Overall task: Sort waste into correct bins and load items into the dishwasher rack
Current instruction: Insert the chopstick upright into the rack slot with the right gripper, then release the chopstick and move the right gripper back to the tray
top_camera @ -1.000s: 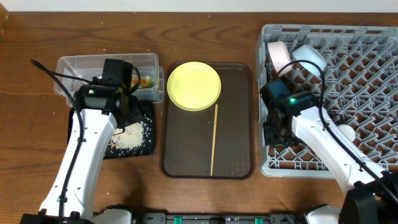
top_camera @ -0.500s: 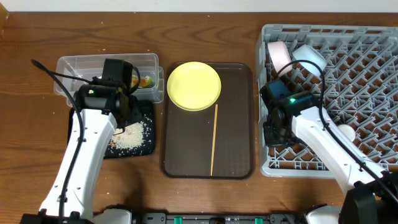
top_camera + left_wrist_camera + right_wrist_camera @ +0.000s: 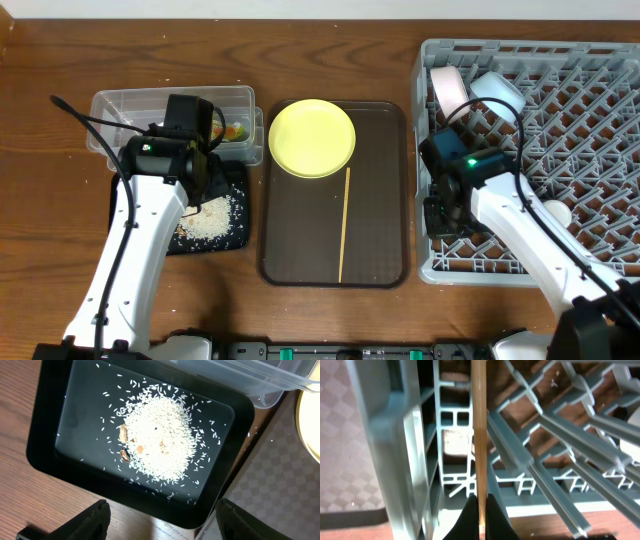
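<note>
**Right gripper (image 3: 479, 510) pinched on one chopstick, down in the rack**

Its fingers are squeezed tight on a chopstick (image 3: 478, 435). In the wrist view the stick's long axis runs straight from the fingers toward 12 o'clock, between the grey bars of the dishwasher rack (image 3: 520, 455), just inside its near-left wall. The far tip is cut off at the frame edge, and from overhead the arm hides the stick.

The second chopstick (image 3: 344, 225) lies on the brown tray (image 3: 290, 250), running 12 to 6, at about 9 o'clock from that gripper. I'd say the right arm is nearer.

The left gripper (image 3: 165, 522) hangs with fingers apart over the black tray (image 3: 45, 435) of rice (image 3: 157, 445).
</note>
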`<state>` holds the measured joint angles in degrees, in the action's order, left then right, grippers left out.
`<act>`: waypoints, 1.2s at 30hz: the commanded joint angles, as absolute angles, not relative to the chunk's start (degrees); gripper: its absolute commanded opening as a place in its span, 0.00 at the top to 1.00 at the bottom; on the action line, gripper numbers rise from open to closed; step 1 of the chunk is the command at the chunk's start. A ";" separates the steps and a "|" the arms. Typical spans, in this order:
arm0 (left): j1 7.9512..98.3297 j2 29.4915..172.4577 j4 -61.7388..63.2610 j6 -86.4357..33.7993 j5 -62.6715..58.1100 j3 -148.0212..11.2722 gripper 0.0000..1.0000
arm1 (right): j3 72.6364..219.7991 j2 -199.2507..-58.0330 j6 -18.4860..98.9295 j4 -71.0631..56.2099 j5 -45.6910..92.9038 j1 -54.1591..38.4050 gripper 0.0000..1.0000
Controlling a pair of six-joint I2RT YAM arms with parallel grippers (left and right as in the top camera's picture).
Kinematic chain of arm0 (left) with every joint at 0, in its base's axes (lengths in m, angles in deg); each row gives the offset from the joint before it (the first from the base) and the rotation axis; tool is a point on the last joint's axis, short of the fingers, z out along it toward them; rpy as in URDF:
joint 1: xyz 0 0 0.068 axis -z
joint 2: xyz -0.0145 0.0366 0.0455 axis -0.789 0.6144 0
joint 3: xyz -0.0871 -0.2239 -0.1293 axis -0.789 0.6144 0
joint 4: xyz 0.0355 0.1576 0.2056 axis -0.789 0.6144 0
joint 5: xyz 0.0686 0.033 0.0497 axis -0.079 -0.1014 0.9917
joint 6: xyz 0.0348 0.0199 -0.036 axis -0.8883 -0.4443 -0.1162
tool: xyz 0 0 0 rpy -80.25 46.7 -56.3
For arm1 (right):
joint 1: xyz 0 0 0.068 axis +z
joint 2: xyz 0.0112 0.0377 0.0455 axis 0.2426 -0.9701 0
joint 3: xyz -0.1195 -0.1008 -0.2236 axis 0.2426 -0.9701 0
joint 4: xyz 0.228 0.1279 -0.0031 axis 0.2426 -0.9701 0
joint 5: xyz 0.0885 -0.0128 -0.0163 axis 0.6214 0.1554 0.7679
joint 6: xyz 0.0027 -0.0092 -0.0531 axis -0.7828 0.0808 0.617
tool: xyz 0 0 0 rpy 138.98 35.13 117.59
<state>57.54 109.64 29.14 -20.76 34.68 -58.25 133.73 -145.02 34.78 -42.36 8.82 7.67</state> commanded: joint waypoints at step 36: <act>57.52 109.82 29.30 -20.65 34.81 -58.08 0.29 | 134.54 -140.83 37.69 -10.04 26.85 14.41 0.42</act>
